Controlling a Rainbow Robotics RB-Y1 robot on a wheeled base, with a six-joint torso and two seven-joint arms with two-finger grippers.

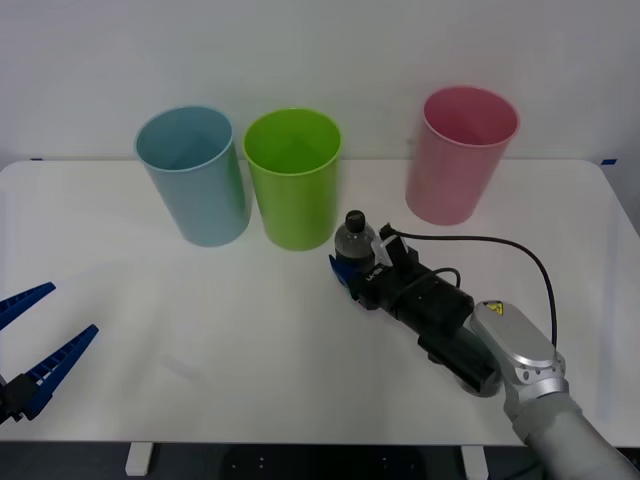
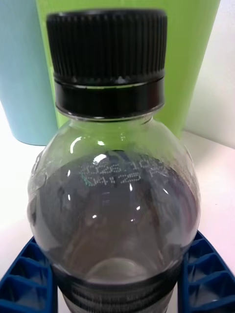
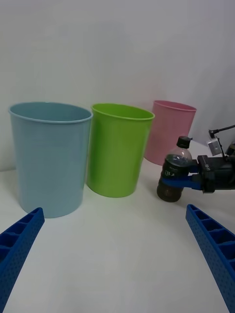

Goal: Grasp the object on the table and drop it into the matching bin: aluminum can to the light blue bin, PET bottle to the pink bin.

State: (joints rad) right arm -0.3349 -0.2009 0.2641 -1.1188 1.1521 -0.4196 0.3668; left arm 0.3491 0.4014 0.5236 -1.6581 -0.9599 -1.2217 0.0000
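We see the PET bottle (image 1: 354, 243) standing upright on the white surface (image 1: 200, 330), just in front of the lime green bin (image 1: 293, 178) — the right gripper (image 1: 351, 268) has its blue jaws closed on the bottle's lower body. The pink bin (image 1: 460, 153) and light blue bin (image 1: 192, 173) flank the green one. The left gripper (image 1: 35, 345) rests well apart from it, jaws spread open.
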